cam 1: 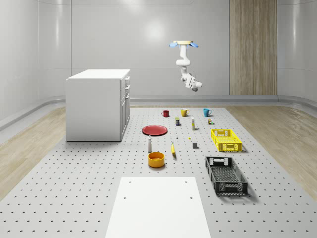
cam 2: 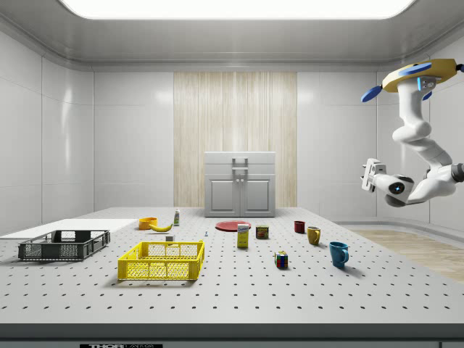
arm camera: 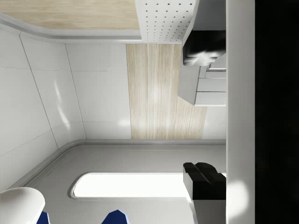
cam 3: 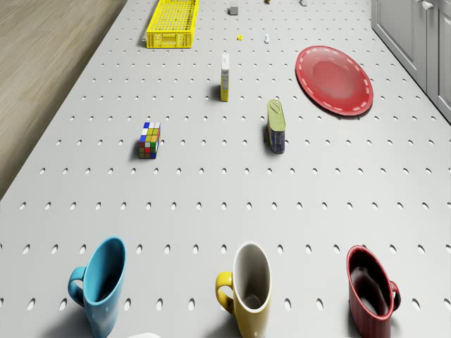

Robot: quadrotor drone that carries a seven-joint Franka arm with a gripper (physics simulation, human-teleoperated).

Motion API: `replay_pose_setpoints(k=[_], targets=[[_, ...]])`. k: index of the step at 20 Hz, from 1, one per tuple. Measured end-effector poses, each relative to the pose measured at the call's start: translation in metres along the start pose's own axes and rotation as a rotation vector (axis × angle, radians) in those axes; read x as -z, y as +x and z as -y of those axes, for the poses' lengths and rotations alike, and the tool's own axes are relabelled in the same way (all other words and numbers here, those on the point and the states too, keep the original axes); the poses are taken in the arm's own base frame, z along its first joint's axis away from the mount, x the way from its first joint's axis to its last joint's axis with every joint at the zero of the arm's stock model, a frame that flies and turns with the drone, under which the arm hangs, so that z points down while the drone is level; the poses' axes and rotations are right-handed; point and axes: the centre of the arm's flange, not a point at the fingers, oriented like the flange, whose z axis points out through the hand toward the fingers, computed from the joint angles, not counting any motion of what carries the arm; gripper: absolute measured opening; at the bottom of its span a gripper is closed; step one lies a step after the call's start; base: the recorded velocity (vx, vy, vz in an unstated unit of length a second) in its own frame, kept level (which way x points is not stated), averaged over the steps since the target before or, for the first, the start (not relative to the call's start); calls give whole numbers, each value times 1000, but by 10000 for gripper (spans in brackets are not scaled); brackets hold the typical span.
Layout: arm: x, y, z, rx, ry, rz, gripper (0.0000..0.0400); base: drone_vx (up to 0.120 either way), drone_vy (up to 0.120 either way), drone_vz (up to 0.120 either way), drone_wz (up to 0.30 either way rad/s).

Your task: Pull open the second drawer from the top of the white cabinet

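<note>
Beyond mugs [cam 3: 248, 287], drone [cam 1: 184, 44] hovering; side view: cabinet [cam 2: 240, 184] drawers shut (gripper [cam 2: 370, 176] apart).

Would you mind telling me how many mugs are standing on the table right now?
3. In the whole-scene view they stand in a row at the table's far end: the red mug on the left, the yellow mug in the middle, the blue mug on the right. No others are visible.

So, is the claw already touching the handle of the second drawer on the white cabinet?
No, in the whole-scene view the claw hangs in the air well apart from the white cabinet, under the drone hovering above the mugs.
</note>
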Motion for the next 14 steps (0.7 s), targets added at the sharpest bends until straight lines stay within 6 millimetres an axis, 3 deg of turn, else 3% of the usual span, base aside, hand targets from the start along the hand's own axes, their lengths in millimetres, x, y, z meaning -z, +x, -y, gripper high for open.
replay_pose_setpoints(k=[5, 13, 14], targets=[[-1, 10, -10, 0, 106, 108, 301, 120, -120, 104, 0], [-2, 15, -15, 0, 162, 164, 300, 120, -120, 0, 0], [-2, 16, -15, 0, 165, 167, 300, 120, 0, 0, 0]])
